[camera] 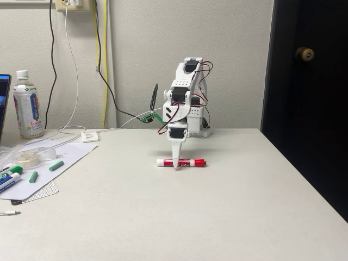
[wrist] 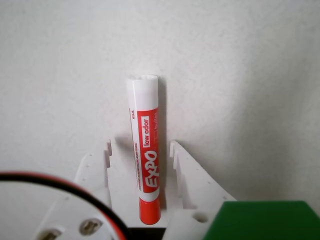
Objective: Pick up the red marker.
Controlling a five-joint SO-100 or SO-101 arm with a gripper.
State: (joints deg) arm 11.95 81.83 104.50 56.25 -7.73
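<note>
On the pale table [camera: 228, 217] the red marker [wrist: 146, 150] lies between the jaws, parted, not gripping it.

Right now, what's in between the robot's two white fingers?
The red marker lies between the gripper's open fingers in the wrist view, on the bare table.

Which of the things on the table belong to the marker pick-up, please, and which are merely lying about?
In the job:
red marker
gripper, open astride the marker

Lying about:
drink bottle
tape dispenser
green caps
blue-labelled marker
</note>
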